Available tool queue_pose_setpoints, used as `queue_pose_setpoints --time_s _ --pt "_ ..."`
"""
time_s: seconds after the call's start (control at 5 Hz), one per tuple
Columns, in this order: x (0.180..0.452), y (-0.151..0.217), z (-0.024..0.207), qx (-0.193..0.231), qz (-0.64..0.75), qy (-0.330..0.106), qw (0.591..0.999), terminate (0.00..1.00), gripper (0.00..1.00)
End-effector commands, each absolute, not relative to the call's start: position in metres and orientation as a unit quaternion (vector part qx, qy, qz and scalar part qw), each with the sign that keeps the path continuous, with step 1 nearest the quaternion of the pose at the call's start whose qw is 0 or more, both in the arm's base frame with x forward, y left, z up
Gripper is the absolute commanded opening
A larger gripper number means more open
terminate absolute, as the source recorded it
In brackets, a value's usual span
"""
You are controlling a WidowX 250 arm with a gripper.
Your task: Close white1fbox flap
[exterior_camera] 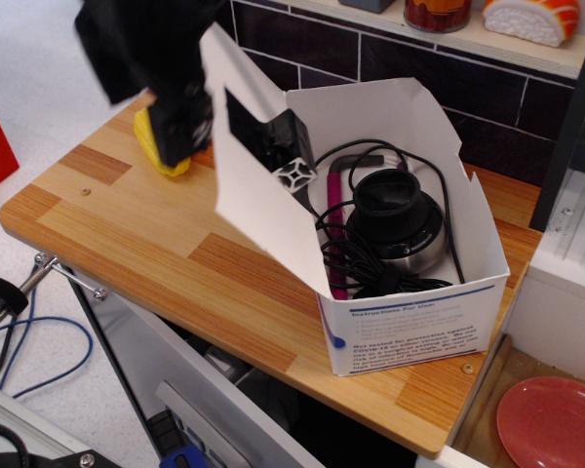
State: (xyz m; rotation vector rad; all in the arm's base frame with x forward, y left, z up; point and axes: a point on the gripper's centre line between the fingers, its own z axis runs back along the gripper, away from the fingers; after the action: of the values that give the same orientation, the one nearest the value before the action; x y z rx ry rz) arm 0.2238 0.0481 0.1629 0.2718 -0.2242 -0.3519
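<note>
The white1fbox (414, 327) stands on the wooden table, blue printed text on its front panel, open on top. Inside lie a black round device (388, 219), tangled black cables and a pink strip. The flap (258, 200), hinged at the box's left side, stands raised steeply, nearly upright, leaning outward to the left. Its inner face shows black tape and a small metal bracket (294, 177). My black gripper (180, 122) is blurred, behind and left of the flap, against its outer face. I cannot tell how its fingers stand.
A yellow object (159, 148) lies on the table (127, 224) under the gripper. A dark tiled wall and a shelf (526, 44) with items run behind. A red plate (551, 421) sits low at the right. Blue cables hang at the lower left.
</note>
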Motion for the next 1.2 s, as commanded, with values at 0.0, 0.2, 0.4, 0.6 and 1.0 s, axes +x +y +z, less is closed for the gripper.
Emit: queue_pose_setpoints --time_s 0.0,0.2,0.4,0.6,1.0 --pt "0.251 0.026 0.167 0.131 -0.162 -0.150 0.966 0.00 1.00" --pt "0.263 0.009 0.161 0.124 -0.156 -0.163 0.966 0.00 1.00" --pt "0.273 -0.013 0.150 0.134 -0.139 -0.182 0.964 0.00 1.00" --pt "0.283 -0.027 0.137 0.125 -0.138 -0.183 0.965 0.00 1.00" --pt "0.296 -0.041 0.105 0.121 -0.139 -0.167 0.969 0.00 1.00"
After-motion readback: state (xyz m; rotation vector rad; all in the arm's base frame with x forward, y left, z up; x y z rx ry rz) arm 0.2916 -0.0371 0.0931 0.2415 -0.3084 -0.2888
